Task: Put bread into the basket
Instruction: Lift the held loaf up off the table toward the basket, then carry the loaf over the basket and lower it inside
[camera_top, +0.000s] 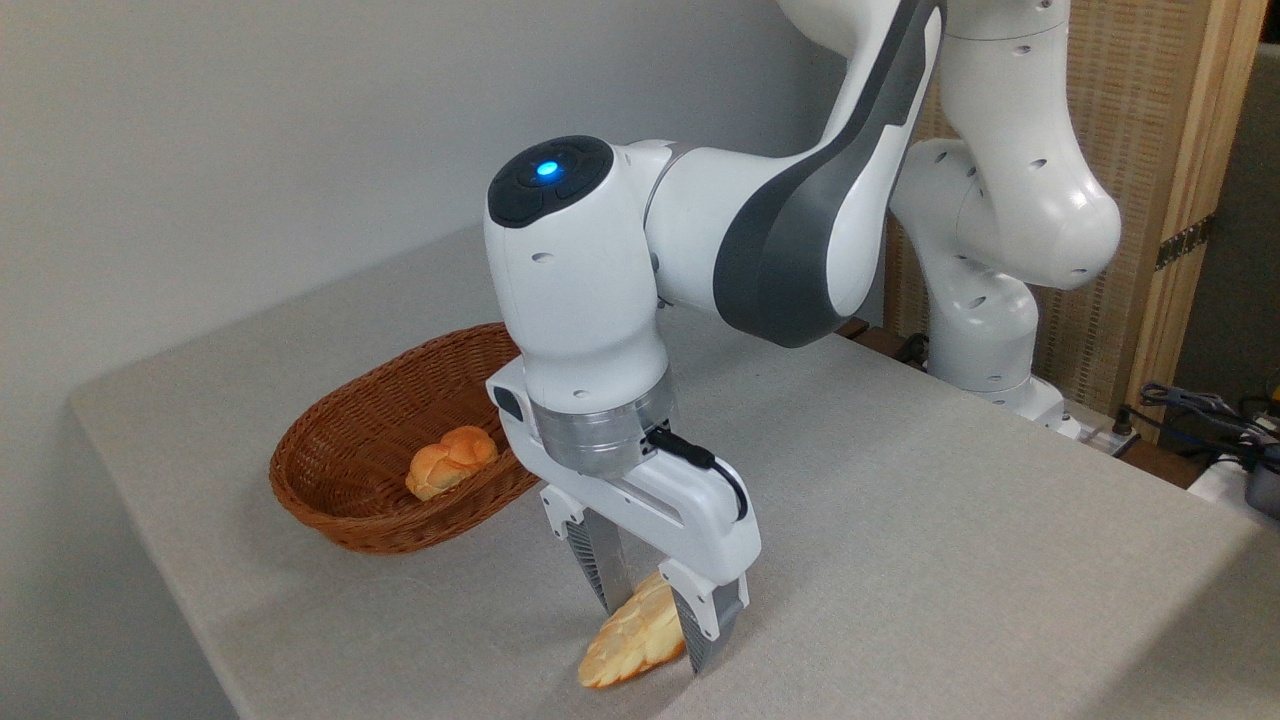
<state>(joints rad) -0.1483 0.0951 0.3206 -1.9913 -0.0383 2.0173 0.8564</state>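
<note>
Fingers (612, 570) of the gripper (655, 625) straddle the bread (630, 640) on the table (900, 520), wide open and not yet pinching it. A firm mid-loaf squeeze should precede lifting. Up-left of the fingers, the basket (330, 500) holds a small bun (450, 460); its near rim must be cleared.

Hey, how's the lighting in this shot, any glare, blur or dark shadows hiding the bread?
Camera view: soft, even light, no harsh glare. The claw casts only a faint shadow on the table. The bread is sharp and well lit, as is the basket. The arm hides part of the basket's rim.
</note>
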